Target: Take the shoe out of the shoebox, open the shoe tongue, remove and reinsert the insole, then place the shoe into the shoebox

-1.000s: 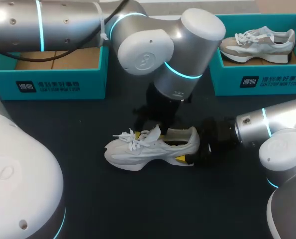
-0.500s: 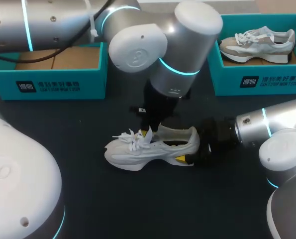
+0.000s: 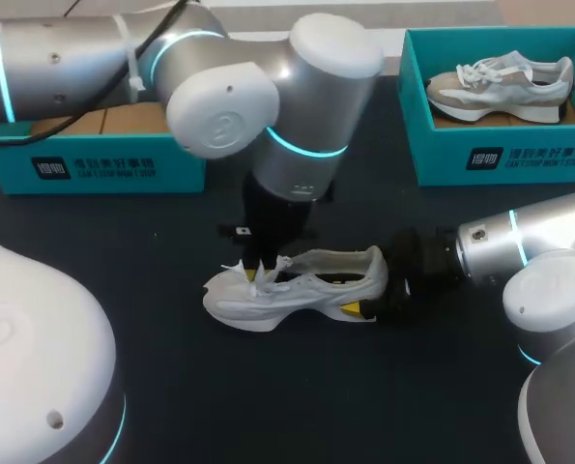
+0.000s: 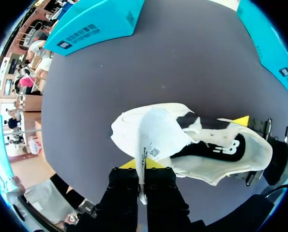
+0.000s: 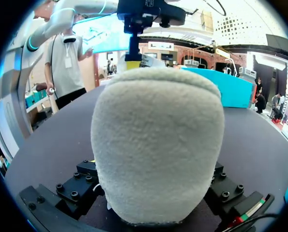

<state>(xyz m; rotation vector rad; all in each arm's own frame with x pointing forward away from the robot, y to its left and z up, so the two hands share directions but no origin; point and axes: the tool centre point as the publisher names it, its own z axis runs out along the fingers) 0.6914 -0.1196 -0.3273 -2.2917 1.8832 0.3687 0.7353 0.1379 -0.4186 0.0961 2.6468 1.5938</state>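
A white shoe lies on its sole on the dark table, toe to the left. My left gripper stands over its laces, shut on the tongue, which is drawn up and toward the toe between the fingers. This uncovers the black insole inside the shoe. My right gripper is at the heel. The fleecy heel fills the gap between its fingers, gripped from both sides. One yellow tip of the right gripper peeks out beside the heel in the left wrist view.
A teal shoebox with a cardboard insert stands at the back left. A second teal shoebox at the back right holds another pale shoe. My left arm's big elbow hangs over the table's front left.
The left gripper has shut on the tongue and moved left toward the toe, pulling the tongue forward. The right gripper and the shoe's heel have stayed in place.
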